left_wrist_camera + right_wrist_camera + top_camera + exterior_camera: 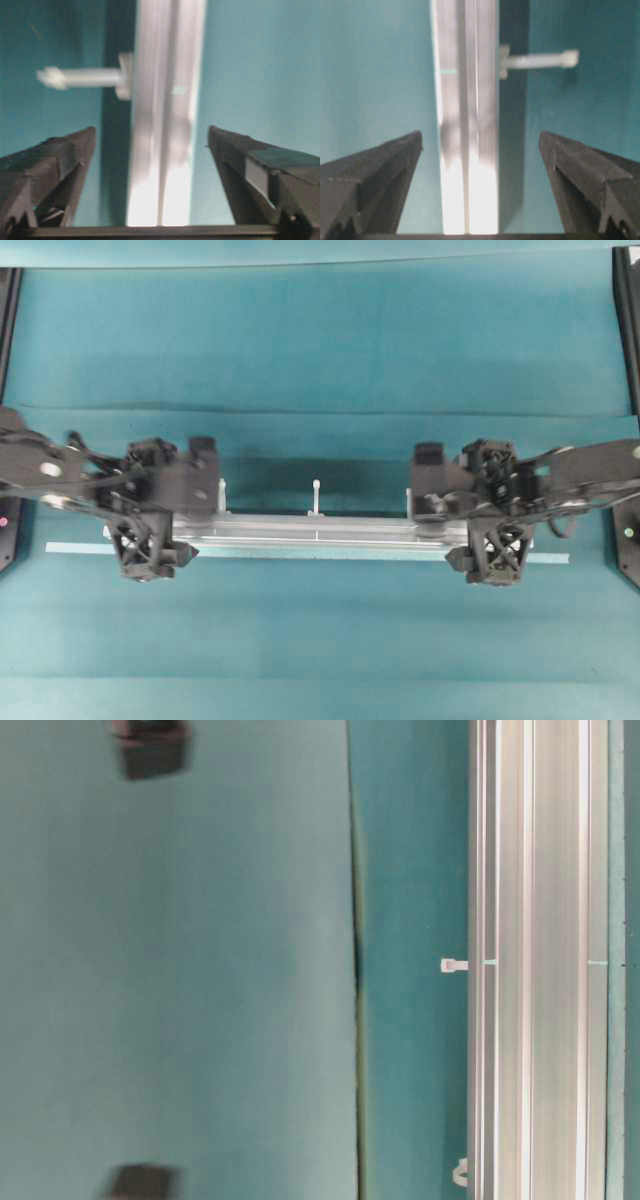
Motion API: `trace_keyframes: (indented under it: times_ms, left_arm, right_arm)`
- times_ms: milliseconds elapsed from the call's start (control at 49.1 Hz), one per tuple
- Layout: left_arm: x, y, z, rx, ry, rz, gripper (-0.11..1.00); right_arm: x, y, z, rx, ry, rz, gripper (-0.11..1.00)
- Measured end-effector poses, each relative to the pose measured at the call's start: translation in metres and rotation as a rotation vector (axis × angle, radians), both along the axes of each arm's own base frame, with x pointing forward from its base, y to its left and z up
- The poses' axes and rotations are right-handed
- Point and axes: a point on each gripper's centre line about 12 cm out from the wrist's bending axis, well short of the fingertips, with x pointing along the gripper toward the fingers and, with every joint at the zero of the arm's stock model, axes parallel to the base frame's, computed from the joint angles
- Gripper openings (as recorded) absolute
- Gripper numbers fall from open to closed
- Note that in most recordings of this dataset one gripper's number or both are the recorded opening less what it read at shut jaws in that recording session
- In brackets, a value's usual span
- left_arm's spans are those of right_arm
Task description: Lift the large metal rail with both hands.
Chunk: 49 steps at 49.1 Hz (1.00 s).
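Large metal rail (320,532) is lying flat across the teal bench (320,340), pegs (316,495) sticking up on its far edge. Thin pale strip (80,548) is sitting just beside its near edge. Left hand (165,515) and right hand (470,520) are straddling the rail ends, fingers (55,160) spread wide, gripping nothing.

Teal cloth-covered desk (320,330), fold line running across it. On it: large metal rail (320,530), pegs upright; thin pale-teal strip (300,553) alongside, touching.
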Motion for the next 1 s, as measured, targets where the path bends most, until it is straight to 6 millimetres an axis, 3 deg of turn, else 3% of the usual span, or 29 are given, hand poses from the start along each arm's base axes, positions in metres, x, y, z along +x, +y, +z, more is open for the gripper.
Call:
trace_keyframes:
  times_ms: [305, 997]
  left_arm:
    - [-0.029, 0.0, 0.063, 0.002, -0.248, 0.0, 0.98]
    - [-0.086, -0.003, 0.142, -0.009, -0.611, 0.0, 0.94]
  right_arm:
    - [-0.027, 0.0, 0.068, 0.002, -0.253, 0.001, 0.96]
    - [-0.083, -0.001, 0.145, 0.009, -0.729, -0.003, 0.95]
